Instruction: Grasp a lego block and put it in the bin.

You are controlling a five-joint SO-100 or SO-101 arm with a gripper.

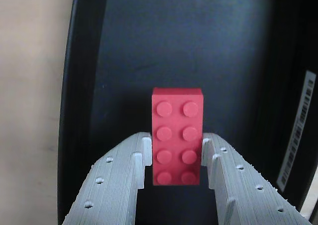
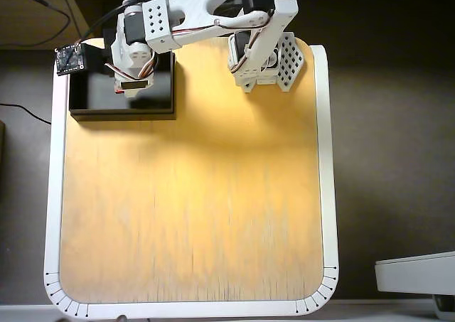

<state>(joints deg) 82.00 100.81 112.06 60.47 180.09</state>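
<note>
In the wrist view the red lego block (image 1: 177,135) stands studs-up between my two grey fingers, which press on its long sides. My gripper (image 1: 177,141) is shut on the block. It hangs over the dark grey floor of the black bin (image 1: 82,96), and I cannot tell how high. A white barcode strip (image 1: 298,130) runs along the bin's right rim. In the overhead view the gripper (image 2: 133,86) hovers over the bin (image 2: 121,109) at the table's far left corner, and the arm hides the block.
The wooden table top (image 2: 192,208) with a white rim stretches in front of the bin. The arm's base (image 2: 269,59) sits at the far edge, right of the bin. A small circuit board (image 2: 70,59) is mounted on the gripper, above the bin's left edge.
</note>
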